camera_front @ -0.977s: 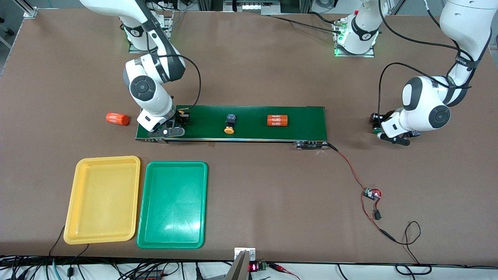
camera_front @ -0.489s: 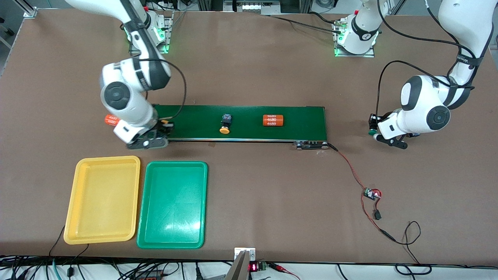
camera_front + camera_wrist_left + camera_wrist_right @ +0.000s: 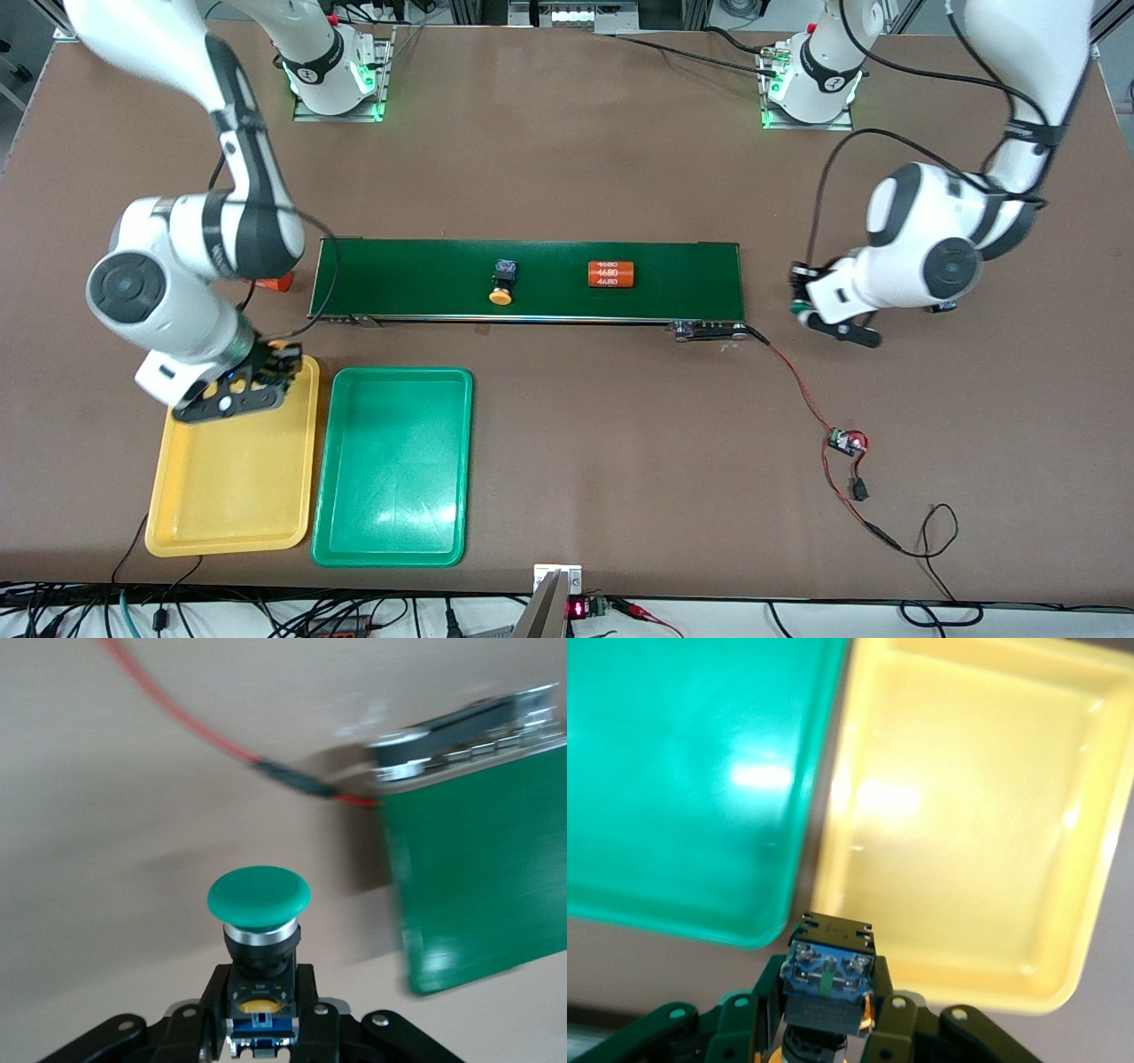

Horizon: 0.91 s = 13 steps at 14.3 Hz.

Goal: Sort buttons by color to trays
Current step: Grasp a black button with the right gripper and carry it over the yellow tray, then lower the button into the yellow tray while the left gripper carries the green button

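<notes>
Yellow tray: the shallow yellow plastic tray [image 3: 232, 496] is lying at the lower left of the front view, touching or just beside the matching green plastic tray [image 3: 392, 523].
Right gripper: the right gripper [image 3: 237, 387] is hanging over the yellow tray's upper edge, its jaws clamped on a black-and-blue push-button switch [image 3: 829, 979]; the cap is hidden below the body – a hint of yellow is showing.
Key relation: the held switch is only at the tray's edge, not yet over its floor, so the coming move looks like a short descent and release – with sideways travel further in over the tray needed first.
Belt: a yellow-capped button [image 3: 502, 283] and an orange printed cylinder [image 3: 611, 274] are sitting on the long dark-green conveyor belt [image 3: 399, 279], mid-frame.
Left gripper: at the right of the frame, over bare table beside the belt's end, the left gripper [image 3: 828, 316] is gripping a green-capped button [image 3: 259, 904], well apart from the green tray.
</notes>
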Available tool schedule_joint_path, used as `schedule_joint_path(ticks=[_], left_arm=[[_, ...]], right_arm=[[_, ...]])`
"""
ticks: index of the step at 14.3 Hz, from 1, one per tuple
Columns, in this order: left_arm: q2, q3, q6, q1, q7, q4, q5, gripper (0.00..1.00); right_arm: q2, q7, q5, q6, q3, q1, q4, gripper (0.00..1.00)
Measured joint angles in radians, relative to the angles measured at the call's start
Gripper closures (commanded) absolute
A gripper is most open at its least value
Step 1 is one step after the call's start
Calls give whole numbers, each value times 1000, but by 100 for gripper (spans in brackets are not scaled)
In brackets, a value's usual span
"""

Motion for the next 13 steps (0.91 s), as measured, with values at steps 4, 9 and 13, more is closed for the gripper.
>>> schedule_joint_path(ticks=[4,9,13], left_arm=[[0,-7,0,-132,-155,22,-110,100],[32,-7,38,-230,-263,32,-145,99],[85,-6,112,-240,-272,34,-145,53]], right_arm=[[161,-55,0,132,0,-83,85,99],[254,-101,0,221,0,-118,106,69],[252,-119,2,221,0,-117,114,0]])
